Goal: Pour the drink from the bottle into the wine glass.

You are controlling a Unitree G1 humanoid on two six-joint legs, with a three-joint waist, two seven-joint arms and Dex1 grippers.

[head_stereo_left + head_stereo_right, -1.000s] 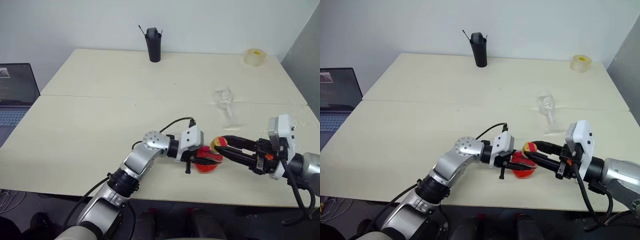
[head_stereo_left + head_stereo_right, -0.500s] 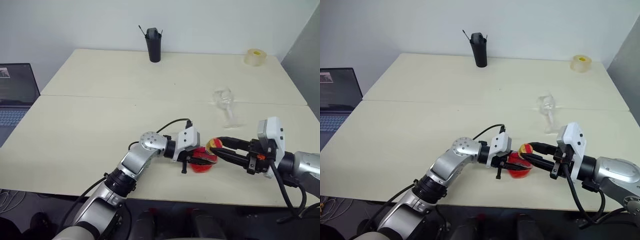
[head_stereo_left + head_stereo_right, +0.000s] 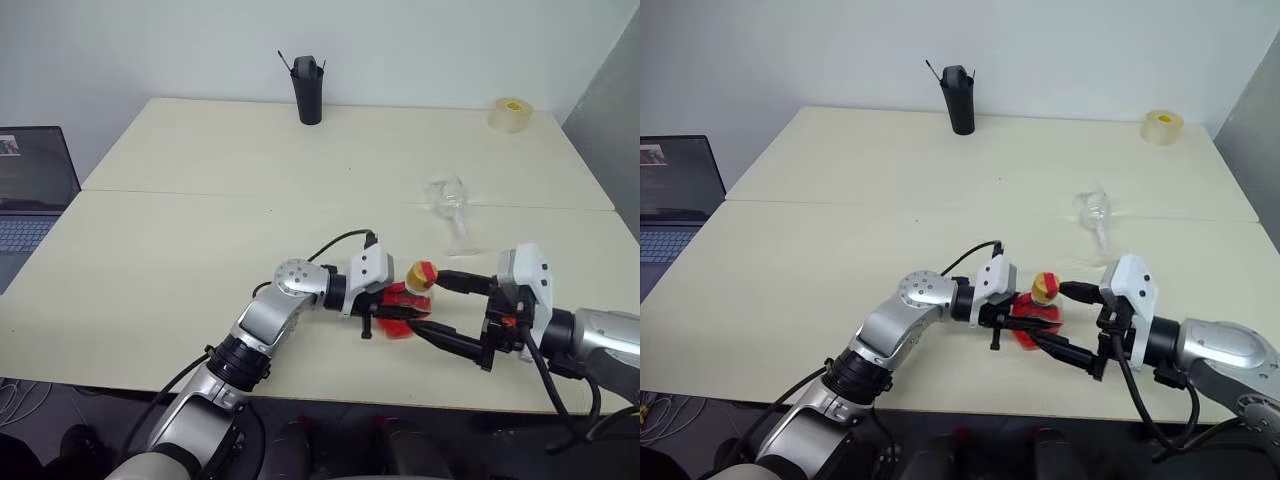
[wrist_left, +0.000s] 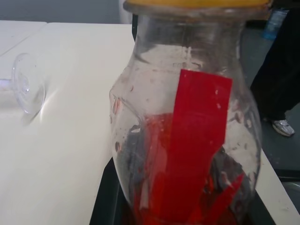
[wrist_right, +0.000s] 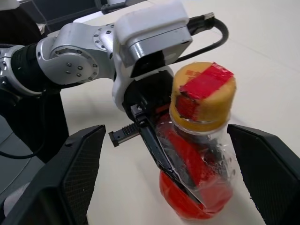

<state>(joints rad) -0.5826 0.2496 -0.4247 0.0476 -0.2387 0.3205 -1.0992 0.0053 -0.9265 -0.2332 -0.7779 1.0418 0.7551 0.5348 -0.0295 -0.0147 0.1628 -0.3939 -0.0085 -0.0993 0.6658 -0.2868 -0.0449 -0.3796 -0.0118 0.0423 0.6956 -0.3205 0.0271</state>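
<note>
Near the table's front edge, the bottle (image 3: 403, 303) stands roughly upright with my left gripper (image 3: 393, 314) shut on its rounded body. Its red-and-yellow cap (image 3: 420, 274) is on the neck. The red drink (image 5: 187, 202) fills the lower part of the bottle. My right gripper (image 3: 427, 303) is open wide, one finger on either side of the bottle and apart from it. The right wrist view shows the capped bottle (image 5: 199, 154) between those spread fingers (image 5: 70, 173). The wine glass (image 3: 450, 206) lies on its side, clear behind them, toward the right.
A tall black cup (image 3: 308, 89) stands at the far edge of the table (image 3: 180, 260). A roll of tape (image 3: 510, 113) lies at the far right corner. A laptop (image 3: 30, 185) sits off the table's left side.
My right gripper was closed on the cap and has now opened wide, its fingers spread clear of the bottle. The bottle, still in the left gripper, sits more upright.
</note>
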